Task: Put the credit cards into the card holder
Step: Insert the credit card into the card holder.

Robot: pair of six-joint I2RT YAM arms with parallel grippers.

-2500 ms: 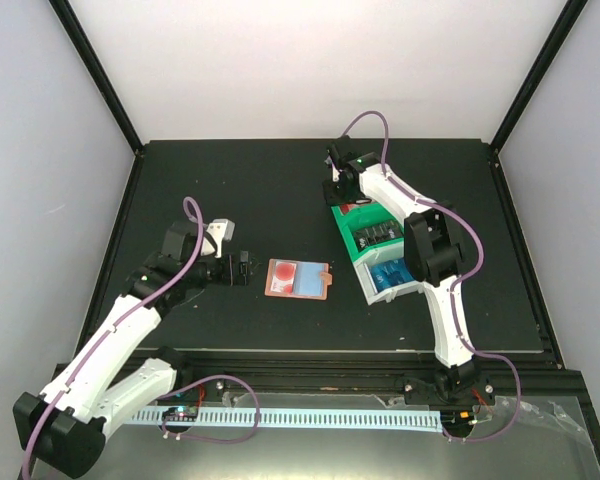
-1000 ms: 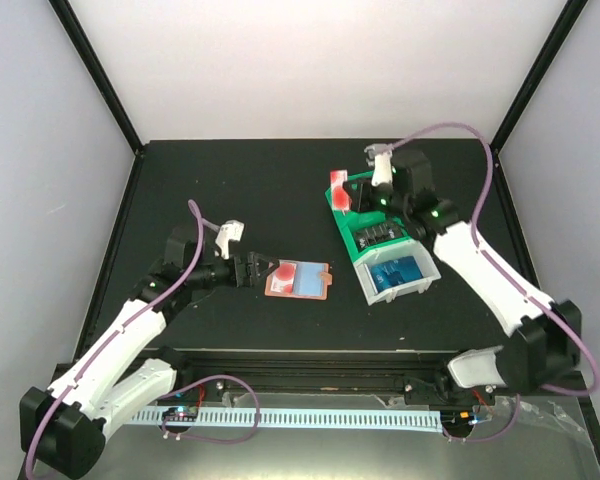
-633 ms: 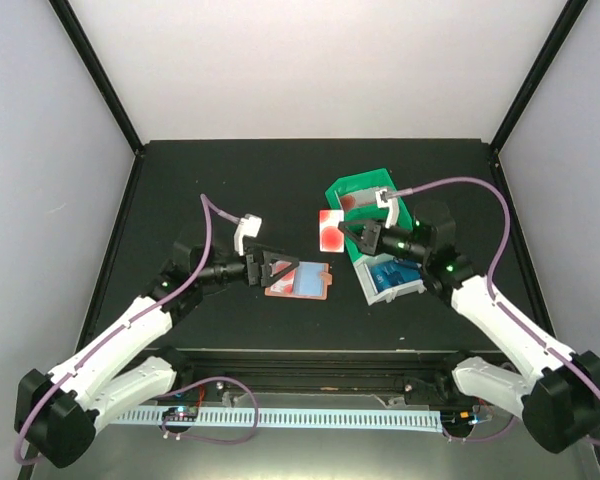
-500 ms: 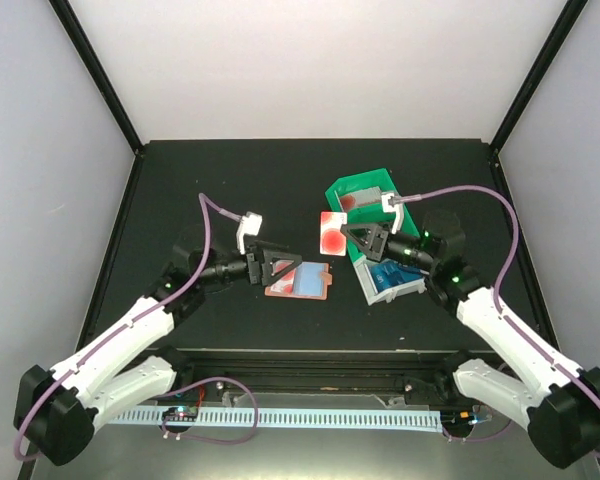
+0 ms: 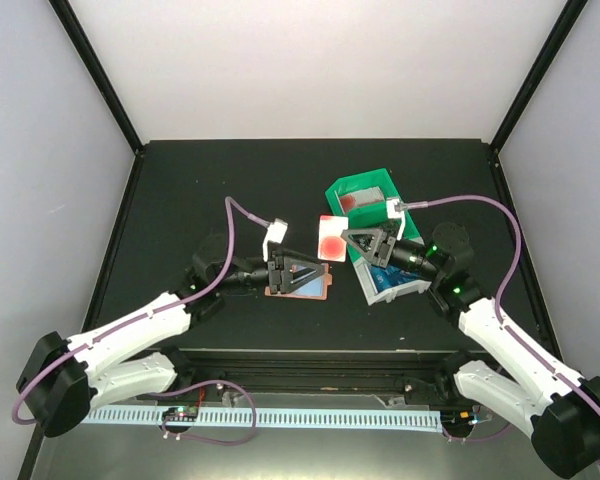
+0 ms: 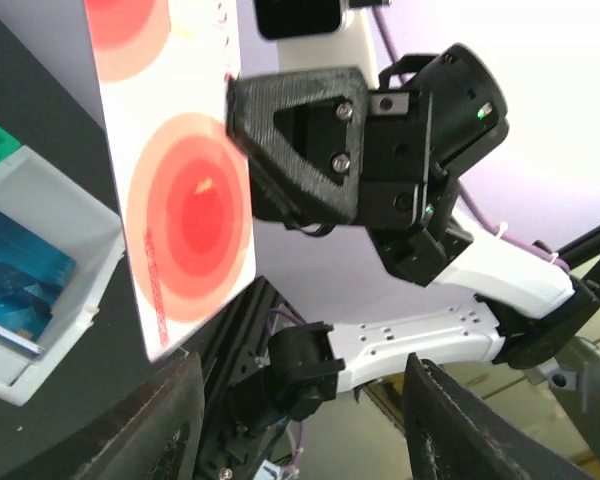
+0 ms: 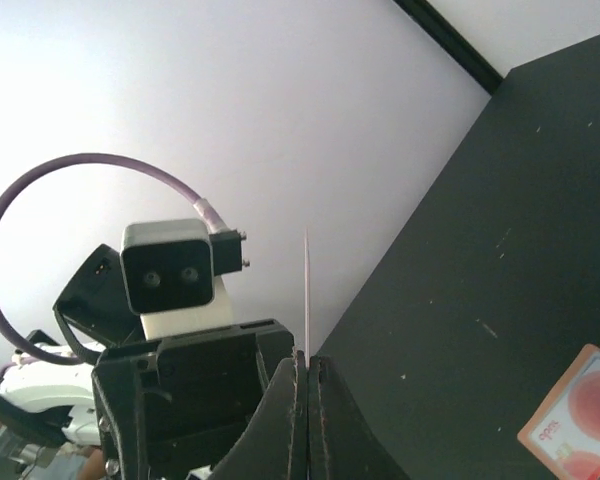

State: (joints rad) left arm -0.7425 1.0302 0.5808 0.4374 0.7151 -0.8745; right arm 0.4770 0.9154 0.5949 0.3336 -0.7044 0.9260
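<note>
The salmon-orange card holder (image 5: 315,285) lies flat at the table's middle, with a red-and-blue card face showing in it. One corner of it shows in the right wrist view (image 7: 580,412). My left gripper (image 5: 292,270) is open and empty, pointing right, low over the holder's left part. Its fingers (image 6: 150,425) frame the bottom of the left wrist view. My right gripper (image 5: 355,243) is shut on a red-and-white credit card (image 5: 331,237) and holds it upright above the holder's far right corner. The card faces the left wrist camera (image 6: 180,200) and is edge-on in the right wrist view (image 7: 307,290).
A green-and-white compartment tray (image 5: 365,190) stands right of the holder, partly under my right arm. Blue cards (image 5: 392,277) lie in its white near compartment, also in the left wrist view (image 6: 20,290). A black frame rail runs along the table's near edge.
My left gripper has moved right, over the card holder's left part. My right gripper lifted the red-and-white card from the tray and carried it left and nearer, towards the holder.
</note>
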